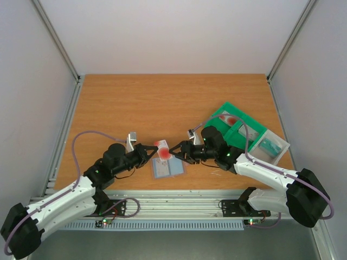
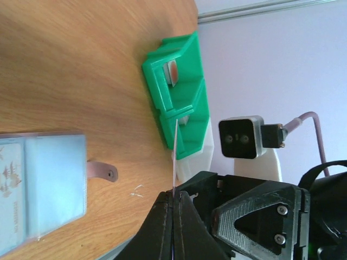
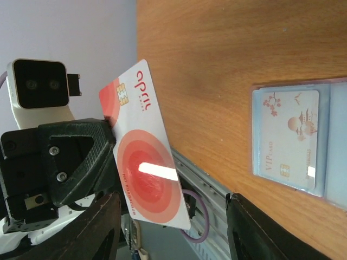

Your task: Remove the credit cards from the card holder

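The left gripper [image 2: 174, 201] has its jaws pressed on one end of the white card [image 3: 142, 157], holding it clear of the table [image 1: 119, 103] well above the holder [image 1: 167, 168], probably to pass it across. The right gripper [image 1: 178, 152] faces the card's free end with jaws spread, not touching it. A pale card [image 3: 287, 138] sits in the holder pocket. The tray [image 1: 241, 130] is beside the right arm, a likely drop spot.

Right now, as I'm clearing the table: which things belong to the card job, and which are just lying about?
Job: white card with red mark, gripped in the left hand; card holder; pale VIP card in its slot; green tray.
Lying about: nothing loose on the table.
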Robot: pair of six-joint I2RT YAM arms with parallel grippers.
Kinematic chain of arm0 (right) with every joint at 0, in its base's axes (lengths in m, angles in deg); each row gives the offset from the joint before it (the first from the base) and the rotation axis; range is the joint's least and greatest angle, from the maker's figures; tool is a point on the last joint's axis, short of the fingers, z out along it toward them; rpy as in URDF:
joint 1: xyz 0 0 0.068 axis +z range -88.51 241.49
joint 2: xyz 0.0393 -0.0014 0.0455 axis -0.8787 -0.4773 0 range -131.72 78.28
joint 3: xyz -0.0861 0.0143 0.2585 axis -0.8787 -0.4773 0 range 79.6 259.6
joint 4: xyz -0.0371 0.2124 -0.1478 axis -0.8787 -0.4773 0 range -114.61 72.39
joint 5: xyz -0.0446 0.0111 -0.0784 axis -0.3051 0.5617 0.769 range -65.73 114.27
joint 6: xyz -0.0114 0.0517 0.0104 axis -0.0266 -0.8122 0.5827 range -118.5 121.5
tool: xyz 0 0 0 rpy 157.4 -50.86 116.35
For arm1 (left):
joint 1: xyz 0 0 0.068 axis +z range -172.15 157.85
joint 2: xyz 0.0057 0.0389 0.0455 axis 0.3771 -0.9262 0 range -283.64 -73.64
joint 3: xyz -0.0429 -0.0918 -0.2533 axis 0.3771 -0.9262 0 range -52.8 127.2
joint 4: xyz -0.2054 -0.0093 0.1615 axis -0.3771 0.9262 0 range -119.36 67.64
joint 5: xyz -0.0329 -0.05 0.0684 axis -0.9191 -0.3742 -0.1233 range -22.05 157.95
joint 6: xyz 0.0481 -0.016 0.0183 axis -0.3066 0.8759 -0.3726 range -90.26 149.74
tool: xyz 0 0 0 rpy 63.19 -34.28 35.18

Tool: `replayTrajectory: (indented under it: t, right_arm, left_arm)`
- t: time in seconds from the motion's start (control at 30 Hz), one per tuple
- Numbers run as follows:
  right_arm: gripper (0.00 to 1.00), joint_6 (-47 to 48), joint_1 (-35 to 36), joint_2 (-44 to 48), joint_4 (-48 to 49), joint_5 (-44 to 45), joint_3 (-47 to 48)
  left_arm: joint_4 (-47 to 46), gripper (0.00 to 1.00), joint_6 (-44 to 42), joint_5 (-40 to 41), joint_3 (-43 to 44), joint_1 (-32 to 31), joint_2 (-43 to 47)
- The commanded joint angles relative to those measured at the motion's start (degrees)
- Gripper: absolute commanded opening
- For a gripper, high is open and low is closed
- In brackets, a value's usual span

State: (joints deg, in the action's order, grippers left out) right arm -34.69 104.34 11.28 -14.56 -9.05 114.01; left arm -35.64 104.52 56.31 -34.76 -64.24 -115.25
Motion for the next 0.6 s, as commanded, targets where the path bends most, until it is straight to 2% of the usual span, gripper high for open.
replayTrajectory:
  t: [0.0,0.13,0.23,0.47,0.57]
  right_arm:
    - [0.55,-2.7,0.9,0.1,0.9,-0.2,0.3]
    - [0.53,-3.8,1.1,-0.2,2.3,-1.5,0.8]
    - [0.46,-4.3,1.1,0.1,3.1,-1.6,0.8]
    - [0.17,-2.5,1.1,-0.2,6.5,-2.9,-0.6]
    - [0.02,0.6,1.0,0.5,3.8,-2.9,0.5]
  left_arm:
    - [-7.2,0.00,1.2,-0.6,-0.4,0.0,-0.8]
    - [-9.2,0.00,1.5,-0.3,-0.5,0.0,-1.5]
    - [-10.9,0.00,1.8,-0.7,-0.6,0.0,-1.9]
    - [-17.3,0.00,3.8,-1.5,-2.9,0.0,-3.4]
    - [-17.7,0.01,3.7,-2.0,-2.7,0.0,-4.2]
